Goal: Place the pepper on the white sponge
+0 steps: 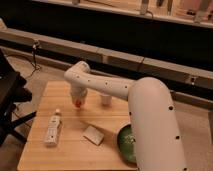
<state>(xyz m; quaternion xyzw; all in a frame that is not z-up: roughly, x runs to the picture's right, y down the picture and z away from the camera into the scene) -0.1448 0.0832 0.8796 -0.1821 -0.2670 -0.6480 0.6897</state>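
The pepper (pixel 78 102) is a tiny red-orange lump held at the tip of my gripper (pixel 78 100), which hangs just above the wooden table (pixel 70 155) at its far middle. My gripper is shut on the pepper. The white sponge (pixel 93 134) lies flat on the table, a short way nearer the camera and to the right of the gripper, apart from it. My white arm reaches in from the lower right and bends over the table.
A long white bottle (pixel 52 129) with a label lies at the left of the table. A green bowl (pixel 126 145) sits at the right, partly hidden by my arm. A small white cup (pixel 105 99) stands behind the arm. A dark chair (pixel 10 95) is at the left.
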